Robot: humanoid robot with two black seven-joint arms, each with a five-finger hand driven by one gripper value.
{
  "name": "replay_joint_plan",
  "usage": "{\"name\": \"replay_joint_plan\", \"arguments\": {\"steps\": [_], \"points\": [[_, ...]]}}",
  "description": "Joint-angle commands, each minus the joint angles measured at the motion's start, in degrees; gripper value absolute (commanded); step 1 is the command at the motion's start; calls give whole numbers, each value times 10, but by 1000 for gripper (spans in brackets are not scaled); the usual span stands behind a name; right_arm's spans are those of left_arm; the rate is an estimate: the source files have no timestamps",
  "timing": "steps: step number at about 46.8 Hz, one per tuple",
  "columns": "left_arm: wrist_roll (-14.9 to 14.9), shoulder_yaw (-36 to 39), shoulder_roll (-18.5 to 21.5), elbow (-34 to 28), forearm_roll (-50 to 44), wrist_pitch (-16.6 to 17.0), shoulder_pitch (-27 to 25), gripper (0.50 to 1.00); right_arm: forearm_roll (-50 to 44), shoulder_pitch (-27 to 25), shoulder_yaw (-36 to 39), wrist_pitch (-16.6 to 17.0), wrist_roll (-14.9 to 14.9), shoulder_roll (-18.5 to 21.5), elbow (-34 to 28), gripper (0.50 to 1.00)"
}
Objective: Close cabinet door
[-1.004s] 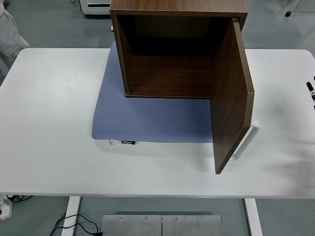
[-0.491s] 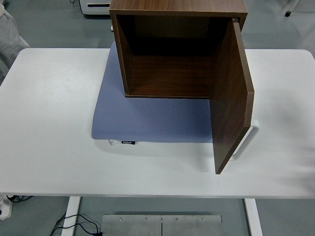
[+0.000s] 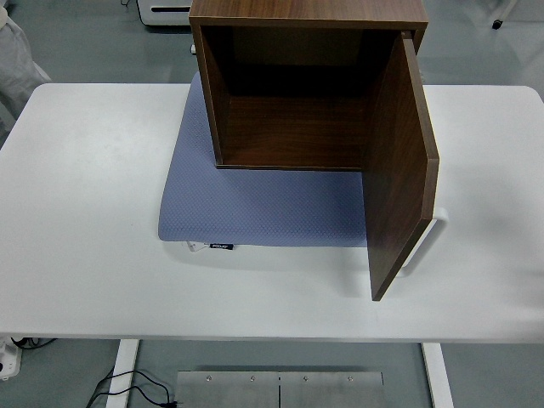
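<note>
A dark brown wooden cabinet [image 3: 297, 93] stands on a blue-grey mat [image 3: 255, 204] at the back middle of the white table [image 3: 85, 212]. Its inside is empty. Its door [image 3: 399, 170] is hinged on the right side and swung wide open, sticking out toward the table's near edge. A white handle [image 3: 427, 238] shows on the door's outer face, low at its free edge. Neither robot hand is in view.
A white item on the floor shows at the left edge [image 3: 13, 59]. White equipment [image 3: 166, 10] stands behind the table. A cable [image 3: 127, 382] lies on the floor below the near edge.
A black hand that showed at the right edge one second ago has left the picture. The cabinet and door have not moved.
</note>
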Motion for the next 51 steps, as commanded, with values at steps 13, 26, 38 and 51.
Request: {"name": "replay_joint_plan", "arguments": {"steps": [13, 26, 38, 51], "points": [[0, 0, 0, 0, 0, 0, 0, 1000, -6, -69, -9, 40, -9, 1, 47, 1000], [0, 0, 0, 0, 0, 0, 0, 1000, -16, -94, -44, 40, -20, 1, 81, 1000], [0, 0, 0, 0, 0, 0, 0, 1000, -45, -97, -84, 40, -21, 3, 97, 1000], [0, 0, 0, 0, 0, 0, 0, 1000, -62, -85, -108, 40, -27, 8, 103, 1000]]}}
